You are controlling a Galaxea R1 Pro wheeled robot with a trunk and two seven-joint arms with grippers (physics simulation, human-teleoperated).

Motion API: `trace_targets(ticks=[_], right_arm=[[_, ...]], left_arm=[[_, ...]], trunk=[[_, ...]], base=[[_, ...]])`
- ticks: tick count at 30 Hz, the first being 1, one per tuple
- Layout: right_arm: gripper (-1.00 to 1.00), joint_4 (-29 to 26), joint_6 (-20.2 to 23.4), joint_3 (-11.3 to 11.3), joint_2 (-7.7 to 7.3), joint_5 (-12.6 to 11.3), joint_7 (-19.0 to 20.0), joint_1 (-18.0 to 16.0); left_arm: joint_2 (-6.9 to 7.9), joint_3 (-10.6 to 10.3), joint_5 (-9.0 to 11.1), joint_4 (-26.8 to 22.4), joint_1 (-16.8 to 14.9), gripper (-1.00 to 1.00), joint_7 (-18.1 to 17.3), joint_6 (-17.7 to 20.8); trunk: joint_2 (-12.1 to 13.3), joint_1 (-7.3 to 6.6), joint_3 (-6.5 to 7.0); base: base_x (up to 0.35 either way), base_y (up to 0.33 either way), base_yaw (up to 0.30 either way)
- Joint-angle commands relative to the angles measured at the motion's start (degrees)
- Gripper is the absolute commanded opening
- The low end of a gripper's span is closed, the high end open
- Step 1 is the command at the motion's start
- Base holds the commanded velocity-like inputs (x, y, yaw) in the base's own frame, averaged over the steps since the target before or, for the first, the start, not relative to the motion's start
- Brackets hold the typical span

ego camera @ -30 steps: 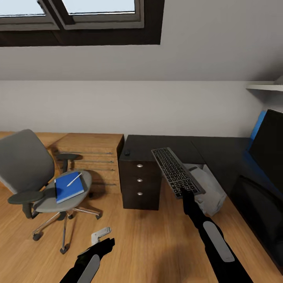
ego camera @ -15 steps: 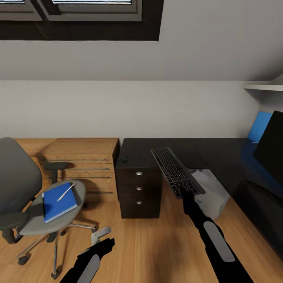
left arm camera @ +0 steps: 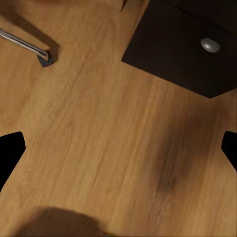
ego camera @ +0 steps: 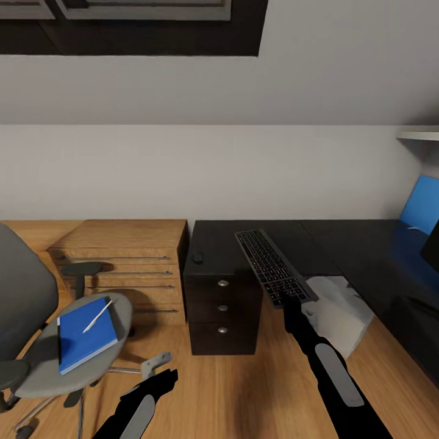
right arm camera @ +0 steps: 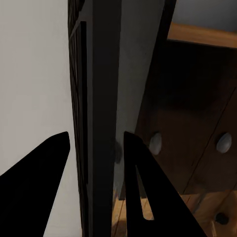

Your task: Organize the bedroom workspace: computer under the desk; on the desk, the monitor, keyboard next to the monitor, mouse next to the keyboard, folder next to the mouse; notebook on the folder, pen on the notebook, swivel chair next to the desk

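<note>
- Between the right gripper's (ego camera: pixel 291 300) fingers sits the keyboard (ego camera: pixel 271 266), pinched by its near end and held out tilted in the air, its far end over the desk (ego camera: pixel 341 244).
- From the right wrist view, the keyboard (right arm camera: pixel 101 98) runs edge-on straight out from the gripper (right arm camera: pixel 94 148), one dark finger (right arm camera: pixel 47 163) on each side of it.
- Just beyond and under the keyboard's far end is the desk's black top; the mouse (ego camera: pixel 197 257) lies on that top, off to the left of the keyboard and apart from it.
- Below the mouse, left of the right gripper, stands the black drawer unit (ego camera: pixel 222 308) with three round knobs.
- Right of that gripper and lower, under the desk, is a pale grey-white shape (ego camera: pixel 335 308); I cannot tell what it is.
- Further right, a blue panel (ego camera: pixel 422 204) lines the wall past the desk.
- Well to the left of the keyboard, the chair (ego camera: pixel 36 317) carries the folder (ego camera: pixel 85 335) flat on its seat, with the pen (ego camera: pixel 97 316) lying slantwise on top.
- Behind the chair, beside the drawer unit, sits a wooden cabinet (ego camera: pixel 122 256).
- Low near the floor (ego camera: pixel 244 390), just right of the chair's seat, the left gripper (ego camera: pixel 156 363) hangs with nothing in it; in its wrist view the fingertips (left arm camera: pixel 10 150) are spread wide over bare boards.
</note>
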Motion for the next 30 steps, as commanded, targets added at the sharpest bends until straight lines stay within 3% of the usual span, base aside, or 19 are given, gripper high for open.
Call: trace_targets(ticks=[1, 6, 9, 10, 13, 19, 30], right_arm=[[-1.0, -0.1, 0.1, 0.0, 0.0, -0.4, -0.2, 0.0], [-1.0, 0.0, 0.1, 0.1, 0.21, -0.6, -0.3, 0.0], [-1.0, 0.1, 0.1, 0.1, 1.37, -1.2, -0.3, 0.0], [-1.0, 1.5, 0.2, -0.1, 2.19, -5.5, -0.4, 0.0], [-1.0, 3.7, 0.1, -0.1, 2.45, -9.7, -0.3, 0.0], [-1.0, 3.8, -0.1, 0.2, 2.52, -9.9, -0.3, 0.0], [-1.0, 3.9, -0.2, 0.2, 2.56, -9.9, -0.2, 0.0]], left_arm=[[0.02, -0.1, 0.5, -0.1, 0.0, 1.0, 0.5, 0.1], [0.02, -0.1, 0.5, -0.1, 0.0, 1.0, 0.5, 0.1], [0.02, -0.1, 0.5, -0.1, 0.0, 1.0, 0.5, 0.1], [0.02, -0.4, 0.6, -0.1, 0.0, 1.0, 0.5, 0.1], [0.02, -1.4, 0.6, -0.1, 0.0, 1.0, 0.5, 0.2], [0.02, -1.4, 0.6, -0.1, 0.0, 1.0, 0.5, 0.2], [0.02, -1.4, 0.6, -0.1, 0.0, 1.0, 0.5, 0.2]], trunk=[[0.0, 0.03, -0.06], [0.0, 0.03, -0.06], [0.0, 0.03, -0.06], [0.0, 0.03, -0.06], [0.0, 0.03, -0.06], [0.0, 0.03, -0.06], [0.0, 0.03, -0.06]], base=[[0.31, 0.103, 0.0], [0.298, 0.175, 0.0], [0.245, 0.25, 0.0], [0.225, 0.266, 0.0], [0.121, 0.135, 0.0], [0.019, 0.004, 0.0], [0.293, 0.0, 0.0]])
